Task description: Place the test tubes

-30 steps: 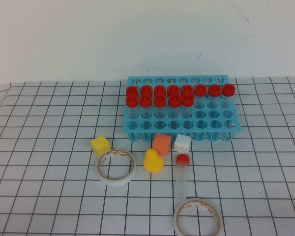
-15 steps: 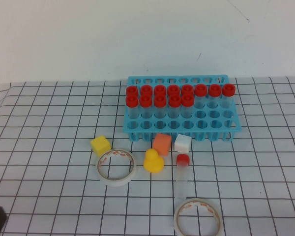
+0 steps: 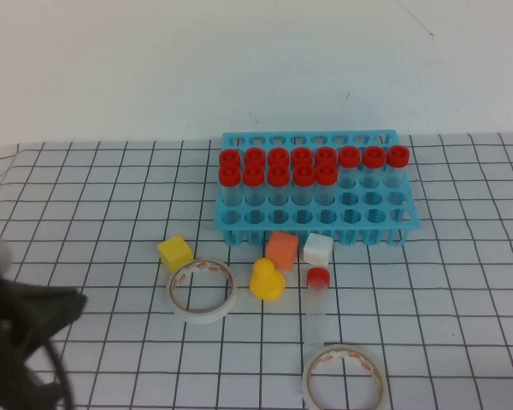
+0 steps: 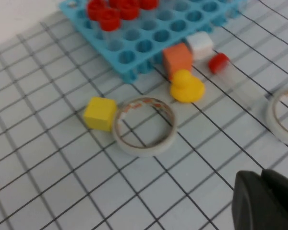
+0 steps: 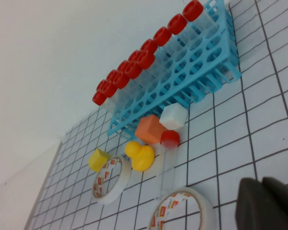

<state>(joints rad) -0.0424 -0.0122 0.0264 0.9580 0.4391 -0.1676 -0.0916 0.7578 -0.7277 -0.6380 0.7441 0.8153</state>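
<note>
Loose test tube (image 3: pixel 315 309) lies flat on the surface with its red cap toward the rack (image 3: pixel 372 215), just right of the duck (image 3: pixel 266 280). It probably needs a top pinch, then uprighting into a free hole. Left end effector (image 4: pixel 261 179) is near-left, fingers closed, empty, well apart from it. Right end effector (image 5: pixel 261 189) is closed and empty, apparently off the near-right side.

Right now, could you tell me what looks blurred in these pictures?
High view: the left arm, at the near left, is a dark smear; the rack and loose test tube are clear. Left wrist view: the shut left gripper, close to the lens, is soft. Right wrist view: the shut right gripper, near a tape roll, is soft.
</note>
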